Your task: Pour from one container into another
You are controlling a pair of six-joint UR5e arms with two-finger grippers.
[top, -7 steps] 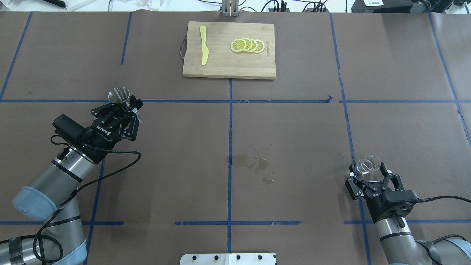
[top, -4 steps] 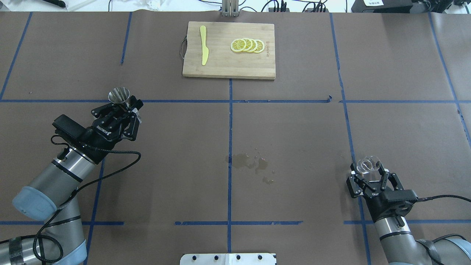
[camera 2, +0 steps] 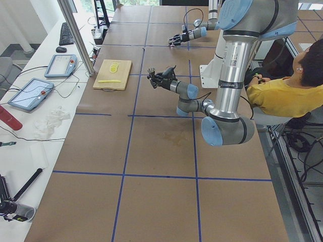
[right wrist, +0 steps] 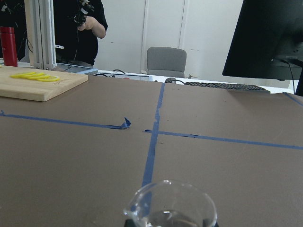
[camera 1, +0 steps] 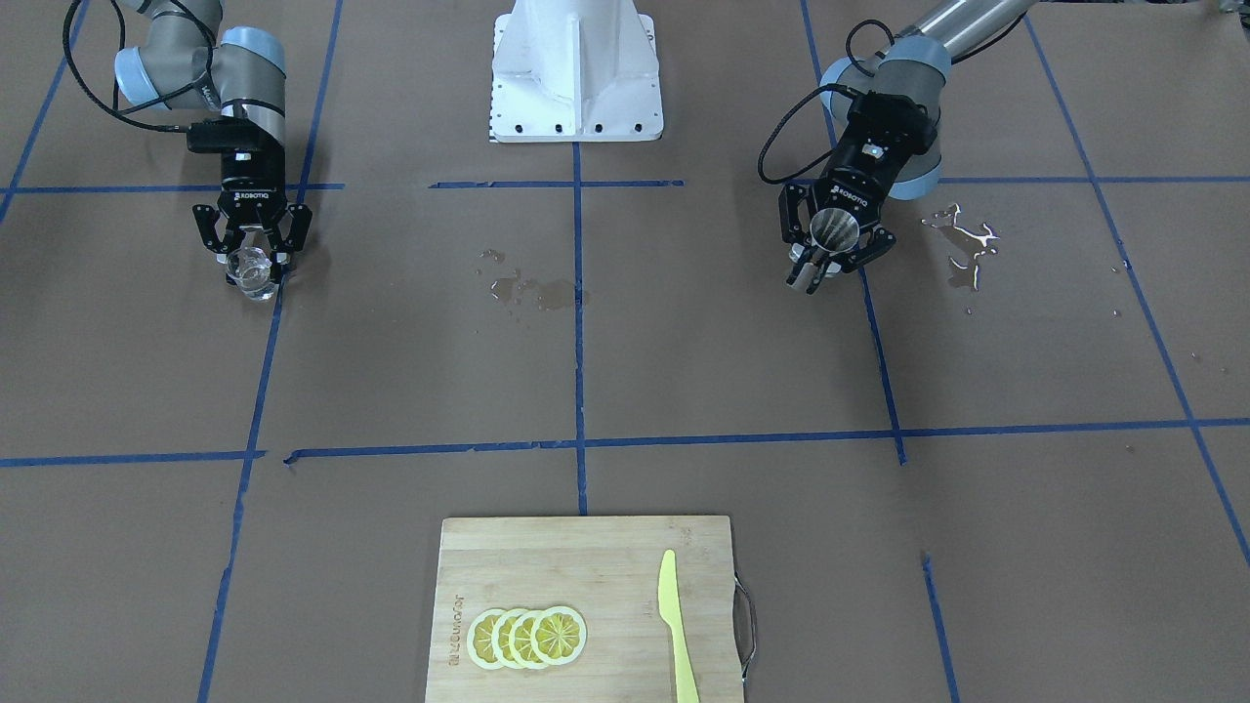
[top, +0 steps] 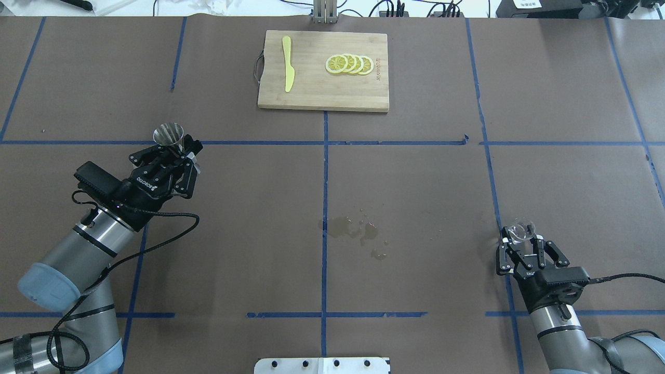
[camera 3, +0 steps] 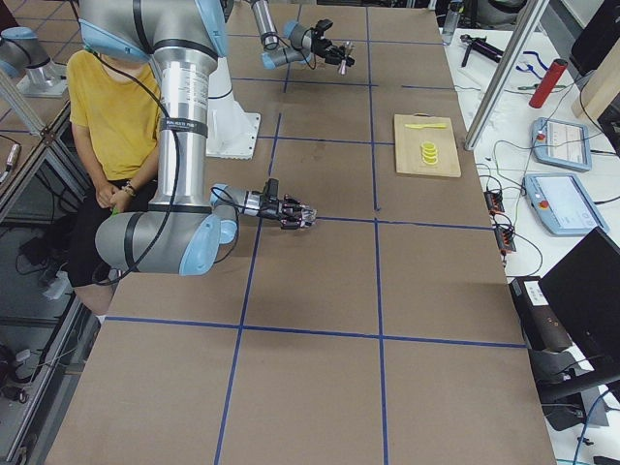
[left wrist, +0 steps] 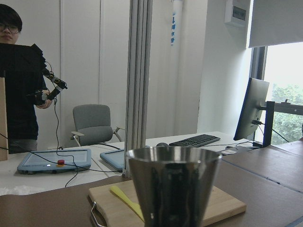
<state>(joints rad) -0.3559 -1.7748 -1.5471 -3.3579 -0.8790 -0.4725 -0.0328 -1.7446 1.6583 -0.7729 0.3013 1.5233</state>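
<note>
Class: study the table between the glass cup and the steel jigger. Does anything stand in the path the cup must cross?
Nothing visible stands between glass cup and jigger; only a flat wet patch lies mid-table.

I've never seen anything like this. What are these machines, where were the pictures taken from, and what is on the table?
These are two robot arms at one table. One picture looks down from behind the robot, one faces it from across the table, two look along the table from its ends, and two come from small cameras on the wrists. The left fingers, a pair at that arm's tip, hold a steel jigger, a small measuring cup. The right fingers are closed round a little glass. Farther out lies a board with lemon slices and a yellow knife. The brown paper on the table shows wet spots. A person sits behind the robot.
</note>
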